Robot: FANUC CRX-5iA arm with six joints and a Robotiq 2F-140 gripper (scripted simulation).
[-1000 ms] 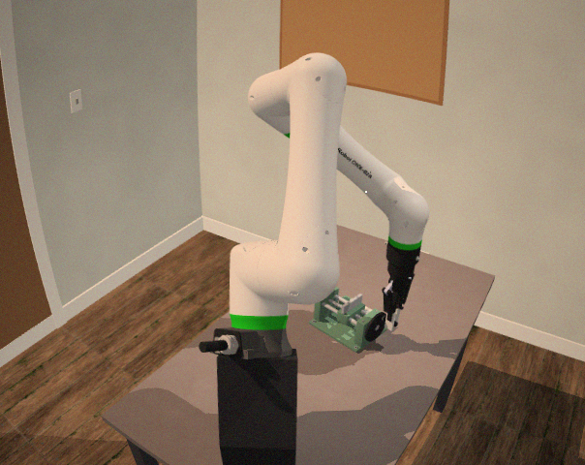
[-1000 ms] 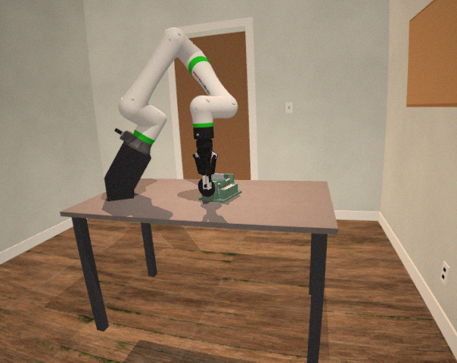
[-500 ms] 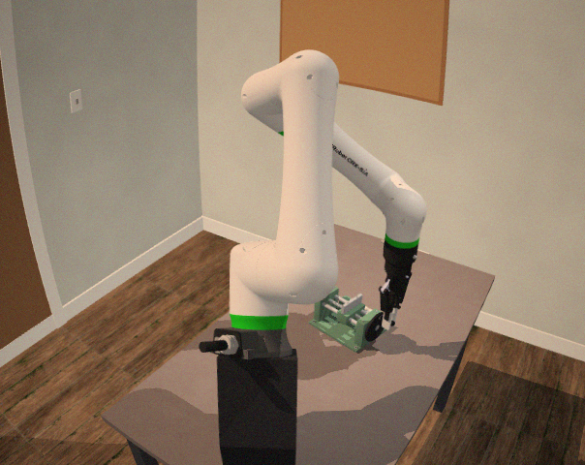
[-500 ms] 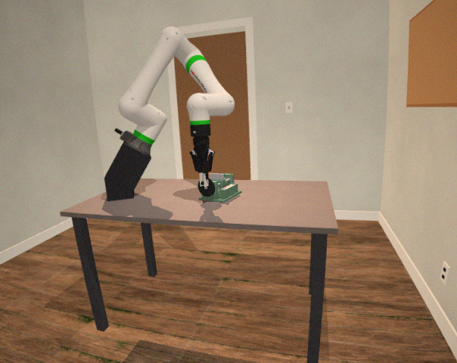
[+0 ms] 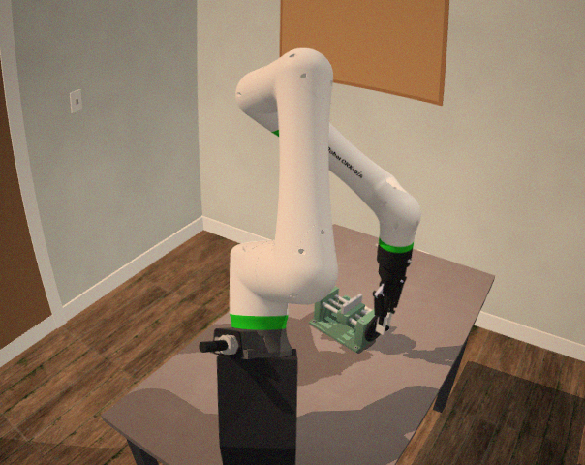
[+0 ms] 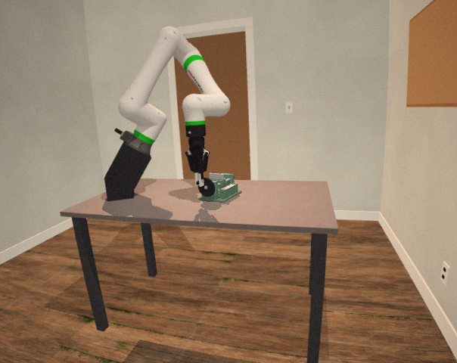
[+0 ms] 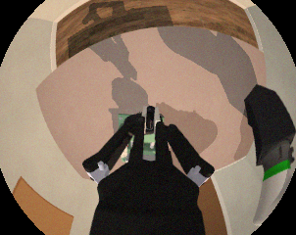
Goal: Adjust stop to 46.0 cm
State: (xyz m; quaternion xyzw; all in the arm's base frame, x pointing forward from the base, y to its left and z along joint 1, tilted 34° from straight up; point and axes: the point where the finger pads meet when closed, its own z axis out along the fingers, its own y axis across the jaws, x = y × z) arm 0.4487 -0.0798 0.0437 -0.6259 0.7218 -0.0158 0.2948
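Observation:
The green stop unit (image 5: 339,336) (image 6: 229,192) sits on the table, partly covered by the fingers in the wrist view. Its stop, a light grey block (image 5: 353,303) (image 6: 216,176), rides on rods between the end plates. No scale or number is readable. The black handwheel (image 5: 369,330) (image 6: 209,192) is upright at one end of the unit. My gripper (image 5: 383,325) (image 6: 198,181) (image 7: 150,112) points down at the wheel's outer face, its fingers nearly together. It is shut on the wheel's handle, a dark cylinder that shows between the light fingertips in the wrist view.
The table (image 5: 327,400) (image 6: 283,203) (image 7: 74,103) carries the unit and the arm's black pedestal (image 5: 257,410) (image 6: 125,172) (image 7: 271,117). The unit stands in front of the pedestal, with the table's long edge beyond the wheel. Walls and a door surround the table.

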